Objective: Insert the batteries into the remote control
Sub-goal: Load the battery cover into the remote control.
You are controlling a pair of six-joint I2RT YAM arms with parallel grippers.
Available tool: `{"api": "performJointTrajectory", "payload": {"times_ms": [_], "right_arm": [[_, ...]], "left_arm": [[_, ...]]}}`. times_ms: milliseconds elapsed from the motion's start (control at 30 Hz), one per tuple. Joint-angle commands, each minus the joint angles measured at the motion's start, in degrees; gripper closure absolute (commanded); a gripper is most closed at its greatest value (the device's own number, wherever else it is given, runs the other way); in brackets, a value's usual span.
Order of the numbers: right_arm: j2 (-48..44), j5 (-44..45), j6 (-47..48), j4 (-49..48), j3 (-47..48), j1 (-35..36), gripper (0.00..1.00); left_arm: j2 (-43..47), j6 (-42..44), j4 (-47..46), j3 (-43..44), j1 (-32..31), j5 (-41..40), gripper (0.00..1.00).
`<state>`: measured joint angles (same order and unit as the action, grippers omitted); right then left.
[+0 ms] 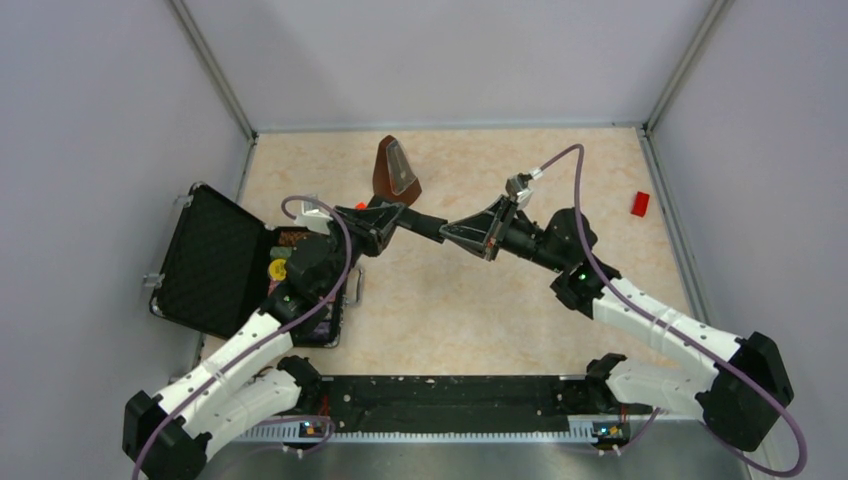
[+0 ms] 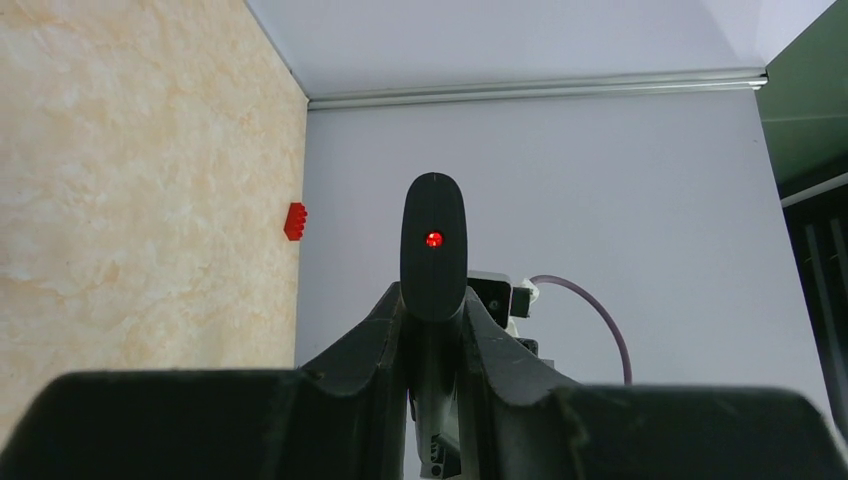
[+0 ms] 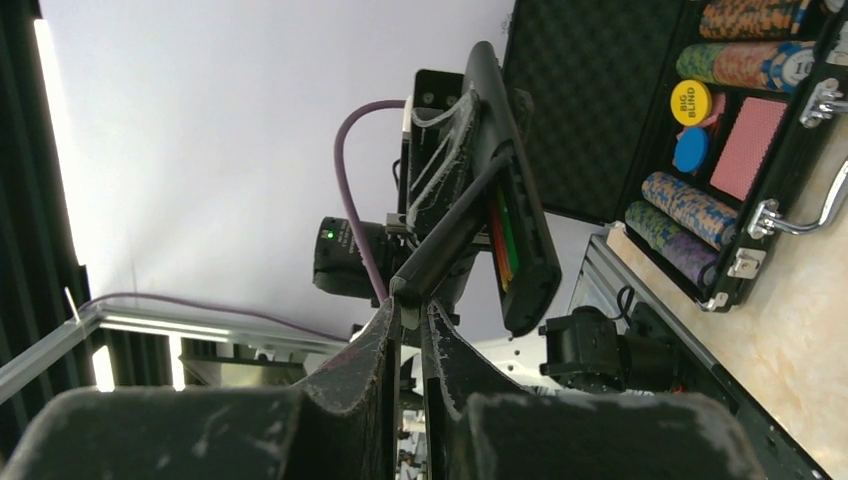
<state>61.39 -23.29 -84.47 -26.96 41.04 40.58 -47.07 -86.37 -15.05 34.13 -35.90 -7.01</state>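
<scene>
Holding the remote control (image 2: 433, 270) aloft above the table's (image 1: 480, 300) middle, left gripper (image 2: 433, 312) jaws clamped on its body. Right gripper (image 3: 410, 305) jaws pinched together on a thin black cover (image 3: 455, 225) touching the remote's open bay. The batteries (image 3: 505, 235) sit inside it.

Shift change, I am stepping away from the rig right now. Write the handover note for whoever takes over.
Left gripper: shut on the remote control, held up off the table.
Right gripper: shut on a thin black strip, apparently the battery cover, leaning against the remote's open back.
Batteries: green and red stripes show inside the compartment.
Done: batteries appear loaded.
Left: probably closing the cover and setting the remote down.
</scene>
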Motion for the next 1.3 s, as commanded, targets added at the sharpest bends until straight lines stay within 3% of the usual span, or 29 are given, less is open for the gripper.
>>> {"api": "performJointTrajectory", "payload": {"times_ms": [0, 667, 967, 1267], "right_arm": [[-0.3, 0.8, 1.5, 7.4, 1.3, -0.9, 0.90], [-2.8, 3.5, 0.4, 9.6, -0.1, -2.3, 0.85], [-6.2, 4.8, 4.8, 15.8, 1.7, -2.8, 0.77], [-8.7, 6.4, 8.3, 20.9, 3.6, -2.8, 0.78]], "left_arm": [[2.2, -1.7, -6.8, 0.7, -0.4, 2.1, 1.00], [2.2, -2.0, -5.1, 0.7, -0.3, 1.4, 1.00], [2.3, -1.5, -3.8, 0.8, -0.4, 0.3, 1.00], [1.6, -1.1, -4.1, 0.9, -0.2, 0.0, 1.00]]}}
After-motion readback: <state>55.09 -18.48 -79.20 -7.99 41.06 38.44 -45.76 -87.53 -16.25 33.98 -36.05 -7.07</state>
